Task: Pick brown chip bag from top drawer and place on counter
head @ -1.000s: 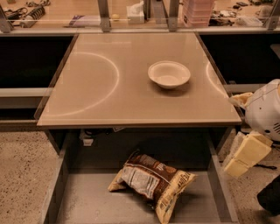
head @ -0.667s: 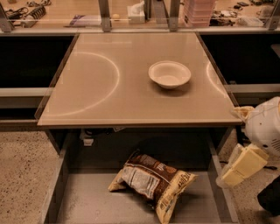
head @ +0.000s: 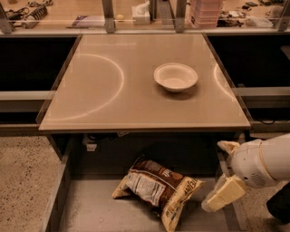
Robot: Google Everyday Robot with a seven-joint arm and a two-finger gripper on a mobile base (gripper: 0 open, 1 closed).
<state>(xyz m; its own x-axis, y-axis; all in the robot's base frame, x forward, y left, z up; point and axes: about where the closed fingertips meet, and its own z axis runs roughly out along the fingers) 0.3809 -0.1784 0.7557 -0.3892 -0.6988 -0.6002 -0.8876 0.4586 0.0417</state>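
The brown chip bag (head: 158, 190) lies crumpled on the floor of the open top drawer (head: 90, 210), dark brown end toward the back, pale yellow end toward the front right. The drawer sits pulled out below the front edge of the beige counter (head: 104, 81). My gripper (head: 226, 171) is at the lower right, over the drawer's right wall, just right of the bag and apart from it. Its pale fingers (head: 224, 195) are spread and hold nothing. The white wrist fills the right edge behind them.
A white bowl (head: 176, 77) stands on the counter, right of centre. A cluttered wooden bench (head: 136, 13) with metal posts runs along the back. Dark recesses flank the counter. Speckled floor (head: 22, 181) lies left of the drawer.
My gripper has moved left and down, from beside the counter's right corner toward the drawer's right wall, closer to the bag. The bag and bowl have not moved.
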